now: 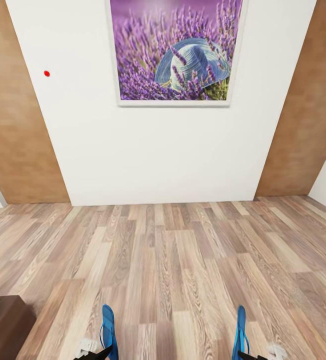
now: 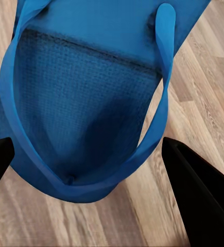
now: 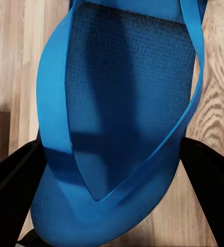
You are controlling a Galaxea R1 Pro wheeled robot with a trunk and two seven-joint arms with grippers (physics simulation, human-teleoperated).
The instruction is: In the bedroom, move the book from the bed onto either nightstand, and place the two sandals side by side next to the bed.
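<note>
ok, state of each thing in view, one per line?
left sandal: on edge, sole vertical, carried in left hand
right sandal: on edge, carried in right hand
left hand: shut on left sandal
right hand: shut on right sandal
dark wooden cabinet: on the floor, only a corner in view
picture: hanging on the white wall

— Any lettering, label, brand or number to read here?
— None. The lavender picture (image 1: 175, 50) on the wall carries no words, and the blue sandals (image 2: 86, 103) show only plain textured soles, with no mark stamped on them.
</note>
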